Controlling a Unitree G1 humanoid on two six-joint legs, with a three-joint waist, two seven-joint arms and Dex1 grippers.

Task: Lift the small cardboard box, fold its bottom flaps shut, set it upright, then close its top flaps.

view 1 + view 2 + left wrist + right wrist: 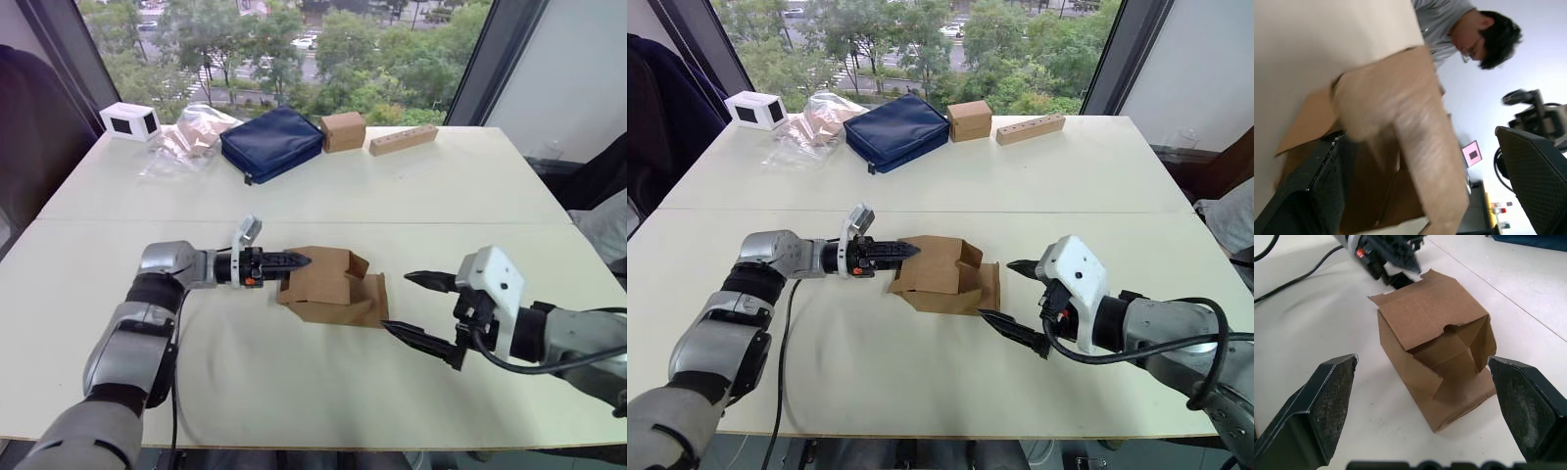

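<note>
Small cardboard box (331, 286): one, lying on the near half of the tabletop (323, 196), about midway between its left and right edges, between the two tools.
Flaps: the end of the box toward the right tool is open, its flaps (1462, 340) partly folded inward and one lying flat on the tabletop; the flaps at the other end (1400, 291) stand loose beside the left tool.
Left tool (289, 261): one, at the box's left end, its dark fingertips over the box's upper edge; one finger (1312, 196) reaches inside the box, the other (1535, 176) stands well clear outside, so the tool is released and grasps nothing.
Right tool (416, 306): one, just beside the box's right end, apart from it, its two fingers spread wide, released.
Far edge of the tabletop: one blue pouch (271, 143), one cube-like tan box (343, 130), one long wooden block (403, 140), one clear plastic bag (186, 137), one small white box (130, 120) near the far left corner.
Person (1469, 29): one, seen past the box in the left wrist view.
</note>
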